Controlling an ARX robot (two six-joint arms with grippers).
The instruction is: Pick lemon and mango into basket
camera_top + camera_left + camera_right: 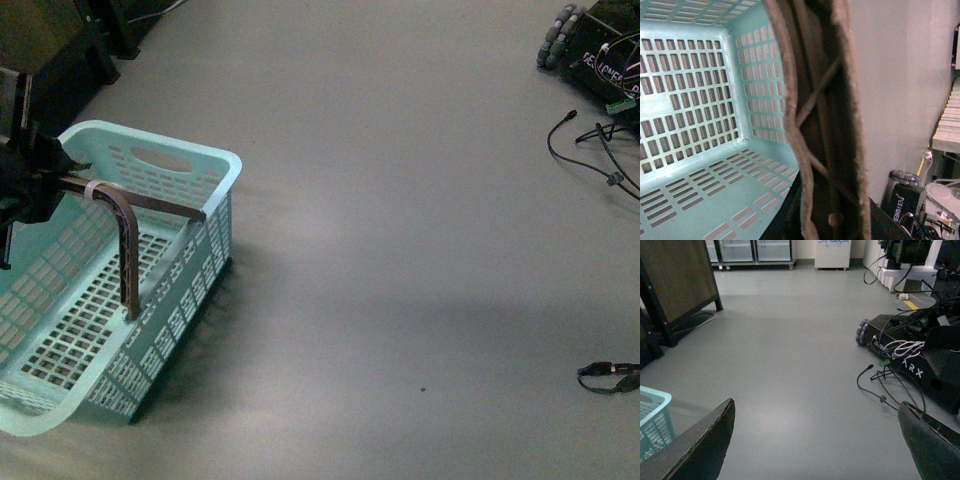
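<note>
The light teal basket [190,290] stands on the grey floor at the left of the front view, and nothing lies inside it. My left gripper [30,185] is shut on its grey-brown ribbed handles [120,225], holding them above the basket. In the left wrist view the handles [815,120] fill the middle and the basket's slotted inside [695,100] shows behind. My right gripper [817,440] is open above bare floor, with a corner of the basket [655,422] beside it. The lemon and the mango are out of view.
A black robot base with a grey wheel [600,45] and loose cables [600,150] sit at the far right. A small black cable piece [605,377] lies on the floor at the right. Dark furniture [70,40] stands behind the basket.
</note>
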